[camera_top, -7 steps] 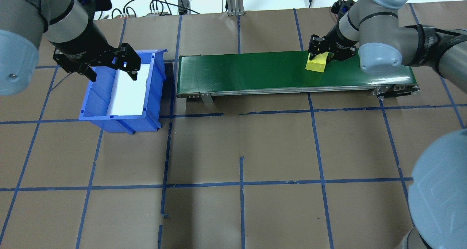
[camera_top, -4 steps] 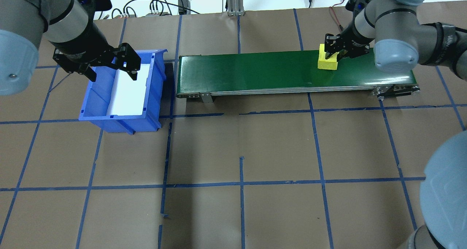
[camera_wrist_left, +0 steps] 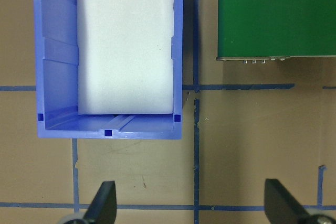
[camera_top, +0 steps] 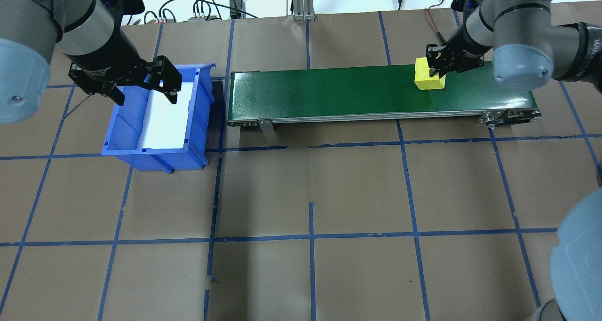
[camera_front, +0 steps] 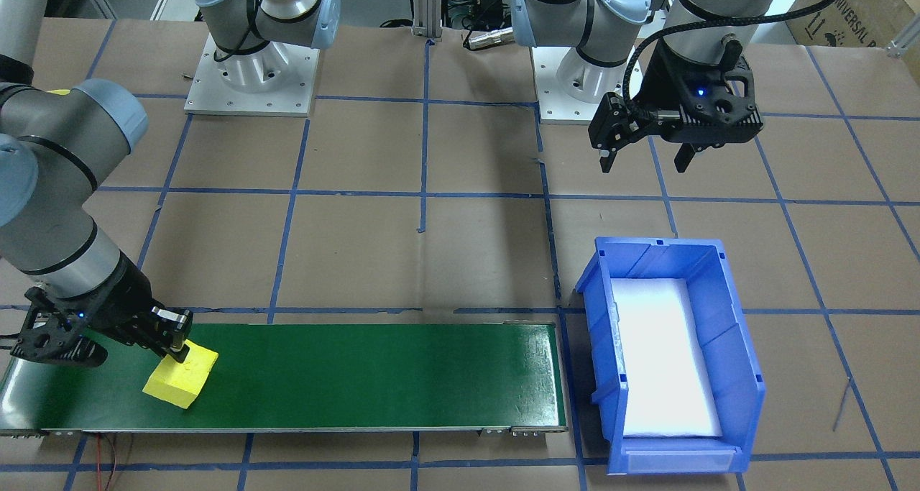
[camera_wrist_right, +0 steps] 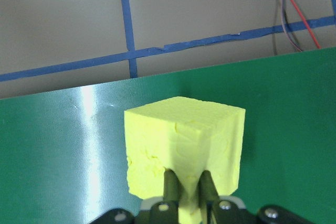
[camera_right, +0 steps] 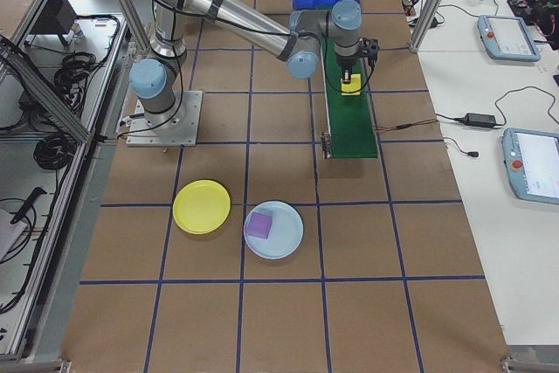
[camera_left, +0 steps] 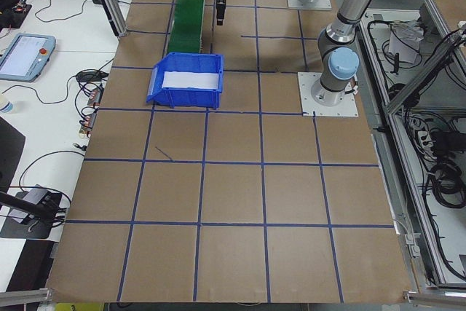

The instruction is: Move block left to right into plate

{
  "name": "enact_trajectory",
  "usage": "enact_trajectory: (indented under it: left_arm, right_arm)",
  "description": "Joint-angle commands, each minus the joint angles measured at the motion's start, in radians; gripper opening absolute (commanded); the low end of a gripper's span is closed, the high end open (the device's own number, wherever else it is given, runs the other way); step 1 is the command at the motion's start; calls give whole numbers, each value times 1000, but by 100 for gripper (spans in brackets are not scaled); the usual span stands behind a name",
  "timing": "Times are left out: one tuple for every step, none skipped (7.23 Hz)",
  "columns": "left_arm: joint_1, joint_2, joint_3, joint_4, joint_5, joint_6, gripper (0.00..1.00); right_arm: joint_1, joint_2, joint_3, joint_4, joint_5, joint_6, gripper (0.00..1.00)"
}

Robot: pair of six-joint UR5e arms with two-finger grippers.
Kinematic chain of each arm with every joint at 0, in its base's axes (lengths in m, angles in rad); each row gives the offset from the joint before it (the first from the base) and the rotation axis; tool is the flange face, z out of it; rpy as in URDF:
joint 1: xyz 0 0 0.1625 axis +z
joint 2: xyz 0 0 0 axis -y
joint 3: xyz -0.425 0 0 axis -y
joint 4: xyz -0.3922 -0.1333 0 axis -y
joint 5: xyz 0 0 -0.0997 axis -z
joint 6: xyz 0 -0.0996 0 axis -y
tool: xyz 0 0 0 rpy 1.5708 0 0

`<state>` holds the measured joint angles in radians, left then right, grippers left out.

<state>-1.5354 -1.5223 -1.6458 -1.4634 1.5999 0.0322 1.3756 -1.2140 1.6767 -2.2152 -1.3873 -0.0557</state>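
A: Right gripper point(camera_wrist_right: 185, 184)? State?

B: Pinched on the yellow foam block point(camera_wrist_right: 185, 145). Fingers point(camera_wrist_right: 170, 182) nearly together, dug into the block's near face in the wrist view. Block sits tilted over the green conveyor belt point(camera_top: 329, 93), near its right end, far edge. I can't tell whether it touches the belt.

A: Left gripper point(camera_top: 141, 87)?

B: Spread wide, holding nothing. It hangs beside the blue bin point(camera_top: 127, 128); both fingertips point(camera_wrist_left: 105, 203) frame bare paper in its wrist camera.

A: Change from earlier?

B: In the overhead view the block and right gripper sit farther right along the belt than a second ago, and the block shows slightly larger. Left arm hasn't moved.

A: Containers?

B: Blue bin off the belt's left end, holds only a white foam liner point(camera_wrist_left: 126, 40). From the right-side view, two plates on the brown paper table point(camera_top: 310, 194), well apart from the belt: a yellow plate point(camera_right: 202, 207), nothing in it, and just beside it a light blue plate point(camera_right: 288, 238) with a purple block point(camera_right: 260, 224) in it.

A: Other stuff?

B: Blue tape grid on the paper, red wire point(camera_wrist_right: 294, 9) past the belt's far edge. Tablets and cables on the side benches.
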Motion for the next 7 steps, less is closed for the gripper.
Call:
enact_trajectory:
  left_arm:
    - [0,-1,0,0,0,0,100]
    - [1,-1,0,0,0,0,100]
    - [0,1,0,0,0,0,100]
    - [0,-1,0,0,0,0,100]
    - [0,1,0,0,0,0,100]
    - [0,1,0,0,0,0,100]
    - [0,1,0,0,0,0,100]
  right_arm:
    - [-18,-39,6,50,-12,-48,0]
    - [-55,-80,6,108,-50,-172,0]
    - [-134,-102,6,168,-50,-234,0]
    - [-208,-136,8,236,-44,-328,0]
    - [-283,-189,8,344,-45,-431,0]
    - [-397,-246,23,491,-45,-503,0]
    - [-522,-260,49,537,-55,-661,0]
